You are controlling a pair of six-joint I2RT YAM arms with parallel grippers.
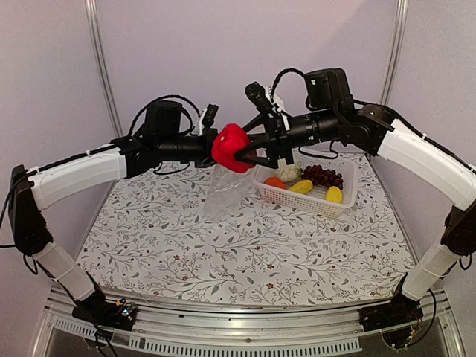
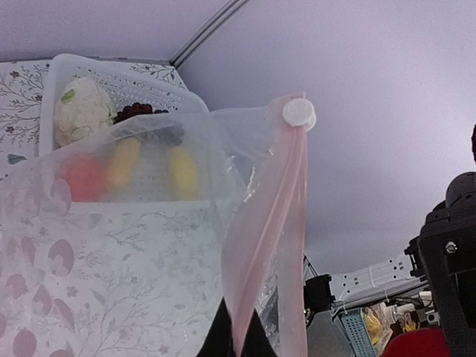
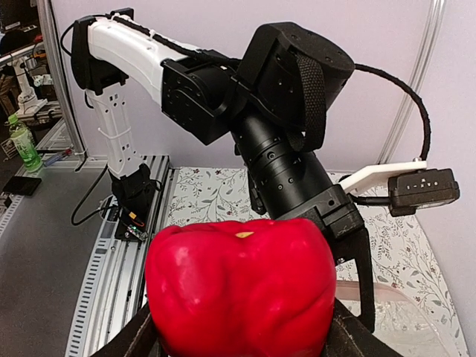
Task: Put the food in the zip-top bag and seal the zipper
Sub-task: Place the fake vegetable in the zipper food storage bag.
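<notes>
**Table.** The table [image 1: 149, 245] has a leaf-patterned cover. A white basket [image 1: 312, 204] stands at its far right.

**Arms.** The left arm [image 1: 82, 175] and right arm [image 1: 424, 152] reach inward and meet above the far centre of the table.

**Bag.** The clear bag [image 1: 223, 192] hangs from the left gripper [image 2: 236, 333], just left of the basket. Its long axis runs roughly vertical. Whether its lower end touches the table cannot be told.

**Food in basket.** A cauliflower [image 1: 288, 172], grapes [image 1: 324, 176], an orange piece [image 1: 274, 182] and two yellow pieces [image 1: 301, 187] lie inside the basket, well apart from both grippers.

**Red pepper.** The red pepper [image 1: 230, 146] sits in the right gripper [image 3: 242, 335], directly above the bag's top edge and close beside the left gripper. The coming move turns on this relation. The bag mouth lies below the pepper, so the likely path is straight down along the bag's long axis.

**Zipper strip.** In the left wrist view, the zipper strip [image 2: 268, 223] runs away from the jaws to a white slider [image 2: 299, 113] at its far end. One lip is pinched and the other sags aside. The mouth therefore appears open, but its width against the pepper cannot be judged.

**Jaws.**
- Left: together, clamped on the near end of the zipper strip.
- Right: held partly apart, clamped on the two sides of the red pepper.
</notes>
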